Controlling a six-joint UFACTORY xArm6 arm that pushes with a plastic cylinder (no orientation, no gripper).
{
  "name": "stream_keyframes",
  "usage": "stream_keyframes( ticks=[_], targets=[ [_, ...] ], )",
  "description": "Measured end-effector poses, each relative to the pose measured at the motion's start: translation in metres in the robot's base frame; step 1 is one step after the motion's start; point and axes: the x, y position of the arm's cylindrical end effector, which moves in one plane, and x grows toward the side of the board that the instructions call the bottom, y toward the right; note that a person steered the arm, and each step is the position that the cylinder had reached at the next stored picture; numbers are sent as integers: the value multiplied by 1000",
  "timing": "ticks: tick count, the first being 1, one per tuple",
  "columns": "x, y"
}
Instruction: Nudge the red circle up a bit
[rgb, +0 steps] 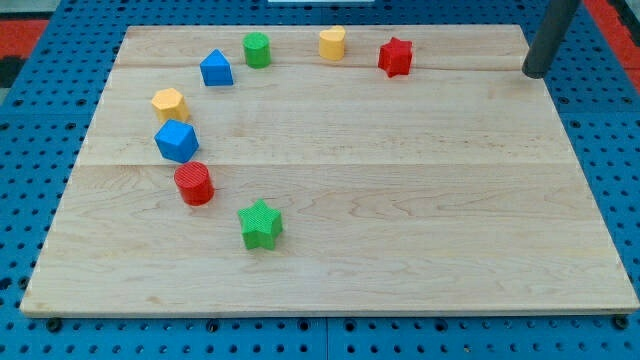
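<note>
Red circle (194, 184) on counter (400, 220) at view's left, just below blue cube (177, 141), green star (261, 224) near its lower right. My tip (536, 72) at view's top right edge, well apart; circle lies far left and lower. No fingers on rig, only rod; upper rod cut off by frame. Push needs approach from below circle.

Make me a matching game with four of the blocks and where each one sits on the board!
Things:
1. red circle
2. green star
3. red star
4. my tip

Places:
A. nearest the view's bottom
B. at the board's top right edge, away from all blocks
C. just below the blue cube
D. right of the yellow block

Pairs: 1-C, 2-A, 3-D, 4-B
</note>
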Motion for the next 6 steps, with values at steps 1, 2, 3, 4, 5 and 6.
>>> stream_keyframes(
  ticks=[1,2,3,4,5,6],
  targets=[
    [0,0],
    [3,9],
    [106,0],
    [177,-51],
    [201,-80],
    [201,-80]
  ],
)
